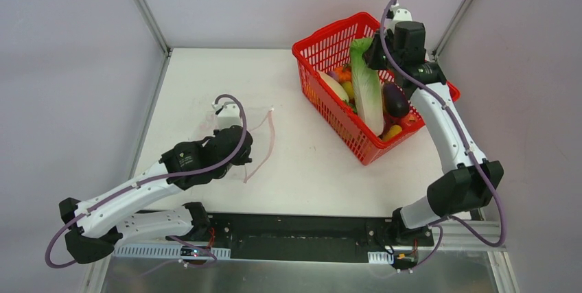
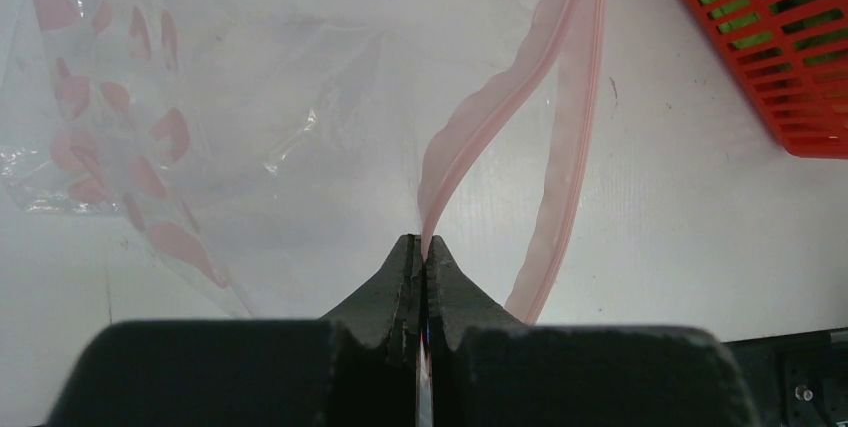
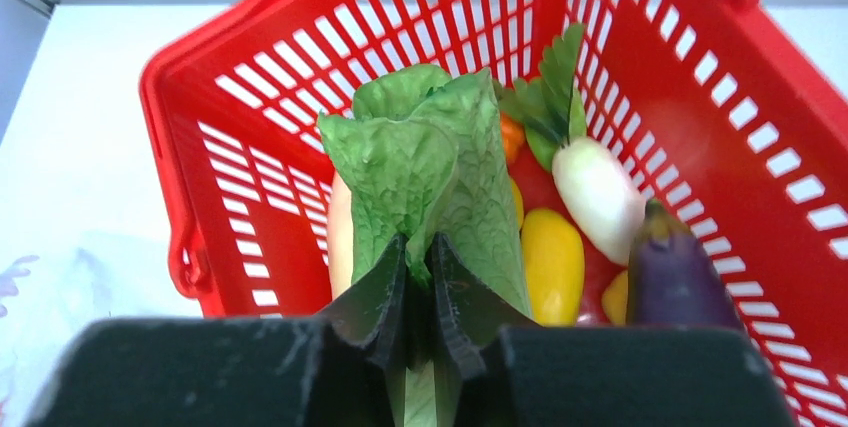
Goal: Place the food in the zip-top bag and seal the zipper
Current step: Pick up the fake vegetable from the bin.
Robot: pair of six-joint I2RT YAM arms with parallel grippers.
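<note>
1. Left gripper point(image 2: 422, 247) pinches one zipper point(image 2: 470, 137) lip of the zip-top bag point(image 2: 250, 87) on the table point(image 1: 309, 169); a slip would collapse the mouth.
2. Right gripper point(image 3: 420, 257) clamps the cabbage point(image 3: 430, 157) by its leafy end in the red basket point(image 3: 230, 87); it could snag the rim.

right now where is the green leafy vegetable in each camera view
Top external: the green leafy vegetable stands upright in the red basket at upper right, its top at the right gripper.
Left wrist: not in it; only a basket corner shows at upper right.
Right wrist: dead centre, pinched by the right gripper.
Shared landmark: the red basket.
</note>
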